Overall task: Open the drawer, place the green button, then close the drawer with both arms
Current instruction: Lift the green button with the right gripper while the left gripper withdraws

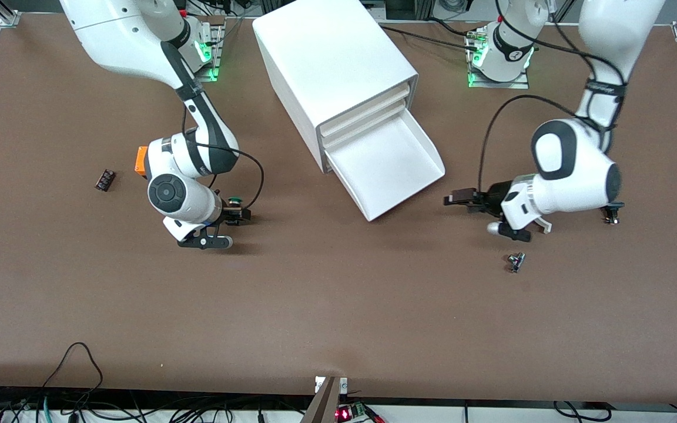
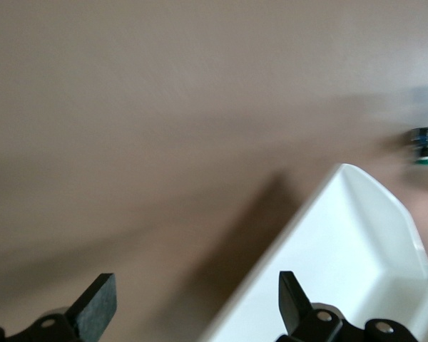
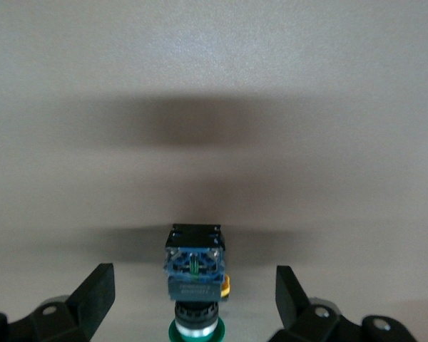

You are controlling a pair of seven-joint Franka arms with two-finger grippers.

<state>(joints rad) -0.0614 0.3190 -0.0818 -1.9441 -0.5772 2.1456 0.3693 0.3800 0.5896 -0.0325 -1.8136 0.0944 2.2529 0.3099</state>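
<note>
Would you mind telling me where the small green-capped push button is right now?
The green-capped push button lies on the brown table toward the right arm's end, between the open fingers of the right gripper, apart from the pulled-out bottom white plastic drawer.

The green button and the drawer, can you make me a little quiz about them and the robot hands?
1. True or false: the drawer is pulled open.
2. The button lies between the open fingers of which gripper? A) left gripper B) right gripper
3. Fill in: the left gripper is near the drawer's ___ and holds nothing.

Key: 1 true; 2 B; 3 front. The button rests on the table toward the right arm's end, not in the drawer.
</note>
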